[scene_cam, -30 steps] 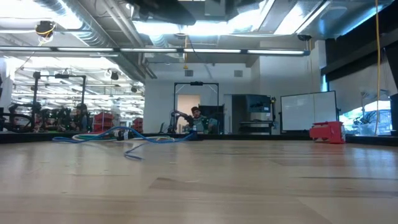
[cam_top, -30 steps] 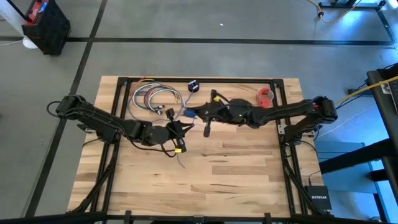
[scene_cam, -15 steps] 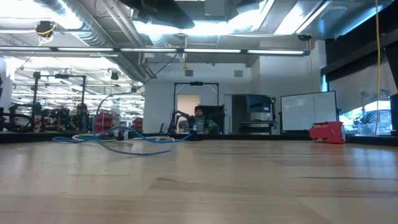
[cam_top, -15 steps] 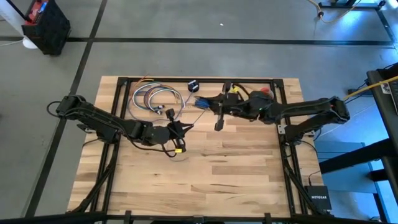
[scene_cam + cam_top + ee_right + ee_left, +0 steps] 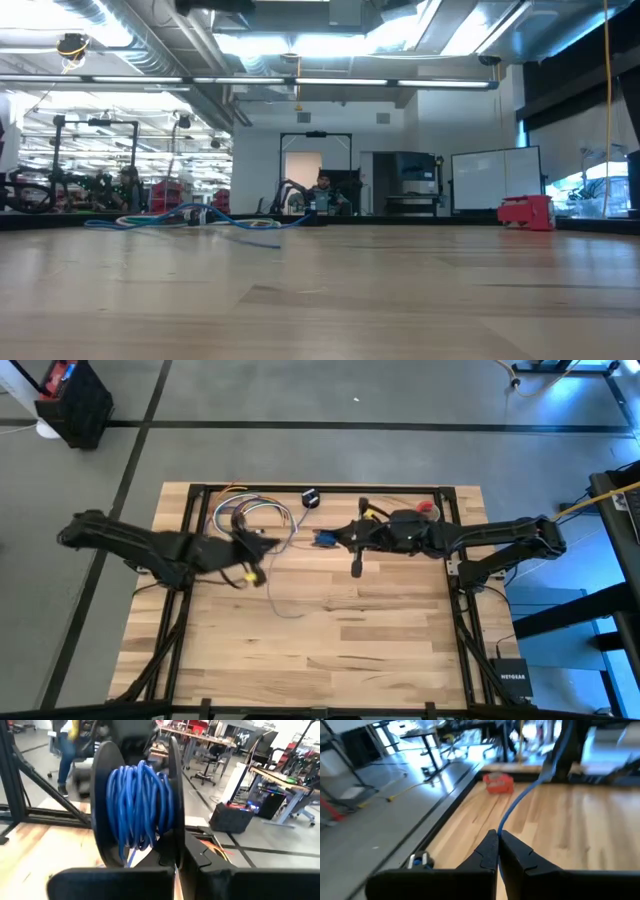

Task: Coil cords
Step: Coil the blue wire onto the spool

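Cord [image 5: 520, 800] is pinched between the closed fingers of the left gripper [image 5: 498, 851] at the table's 10 o'clock; its coiled blue turns [image 5: 140, 807] are clamped by the right gripper [image 5: 325, 539] near 12 o'clock, beside the wire bundle [image 5: 250, 517]

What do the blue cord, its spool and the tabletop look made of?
Blue cord: thin, flexible, likely plastic-jacketed; smooth sheen, bends tightly in wound loops. Spool: dark, matte, probably plastic; the flat round flanges look moulded. Tabletop: light wood, butcher-block style; visible strips and grain, satin finish.
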Controlling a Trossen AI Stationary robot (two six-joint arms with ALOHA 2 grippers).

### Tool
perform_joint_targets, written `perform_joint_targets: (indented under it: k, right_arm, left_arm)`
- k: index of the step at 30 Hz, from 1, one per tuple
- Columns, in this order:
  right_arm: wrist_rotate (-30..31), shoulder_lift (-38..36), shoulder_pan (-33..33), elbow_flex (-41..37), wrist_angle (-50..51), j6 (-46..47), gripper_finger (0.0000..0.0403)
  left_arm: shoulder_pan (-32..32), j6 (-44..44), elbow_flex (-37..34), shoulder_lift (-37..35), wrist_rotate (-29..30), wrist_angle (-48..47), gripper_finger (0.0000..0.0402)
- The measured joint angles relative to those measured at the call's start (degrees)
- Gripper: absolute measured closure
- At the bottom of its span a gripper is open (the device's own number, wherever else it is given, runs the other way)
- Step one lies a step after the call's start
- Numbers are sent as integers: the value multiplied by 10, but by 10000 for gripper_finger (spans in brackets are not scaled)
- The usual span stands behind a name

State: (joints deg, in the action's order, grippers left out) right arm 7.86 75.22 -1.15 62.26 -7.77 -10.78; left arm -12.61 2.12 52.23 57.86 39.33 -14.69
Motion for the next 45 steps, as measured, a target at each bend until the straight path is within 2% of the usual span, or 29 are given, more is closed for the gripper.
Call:
perform_joint_targets:
  k: [6, 13, 22, 32, 45]
  right_arm:
    - [6, 38, 0, -1, 2, -17, 400]
    - [102, 94, 1, -1, -6, -64, 400]
    - [178, 154, 1, -2, -87, -93, 400]
    - [182, 164, 2, -3, -114, -69, 400]
    - [144, 164, 1, -3, -143, -12, 400]
  left_arm:
    - [36, 11, -3, -87, -67, 3, 400]
    - [41, 20, -4, -108, -111, 36, 401]
    - [40, 19, -4, -7, -165, 163, 401]
    - [32, -11, -3, 118, -182, 300, 401]
    - [39, -13, -2, 167, -182, 299, 401]
